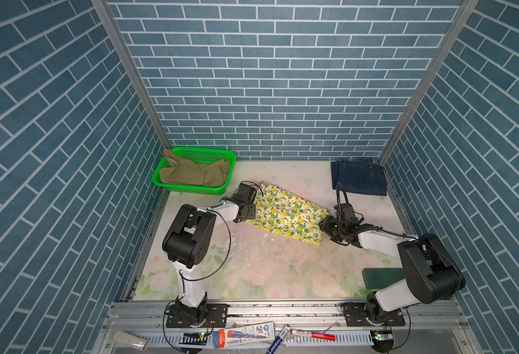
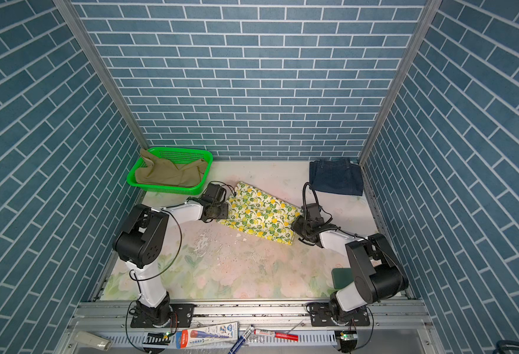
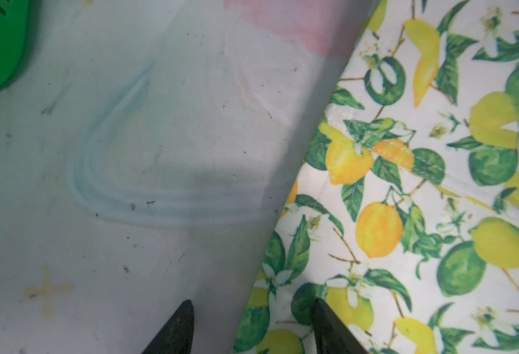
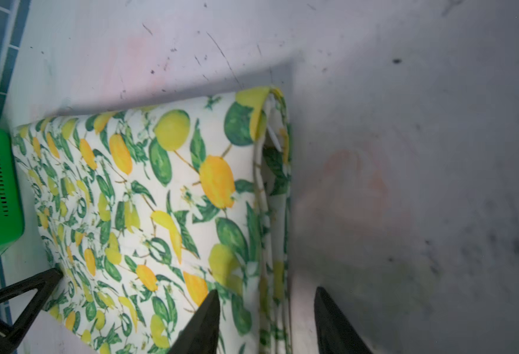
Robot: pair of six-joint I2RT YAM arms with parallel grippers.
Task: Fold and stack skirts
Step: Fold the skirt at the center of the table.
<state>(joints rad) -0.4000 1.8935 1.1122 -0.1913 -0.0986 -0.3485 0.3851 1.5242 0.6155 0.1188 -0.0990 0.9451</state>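
**Near to far.** In mid-table, the lemon-print skirt point(image 1: 286, 214) was laid folded into a flat, slanted rectangle on the floral table point(image 1: 267, 275). The left gripper point(image 3: 252, 325) was set at one short end and the right gripper point(image 4: 267, 318) at the opposite, layered end. In each wrist view the jaws were seen apart, astride the cloth's edge, with nothing clamped. The fabric was judged light, soft and limp, and liable to sag and unfold if lifted by one layer, so all layers at both ends would best be pinched together. Farther back, the khaki skirt point(image 1: 191, 176) was heaped unfolded in the green basket point(image 1: 203, 150). The denim skirt point(image 1: 359, 179), judged heavier and stiffer, lay folded in the far right corner.
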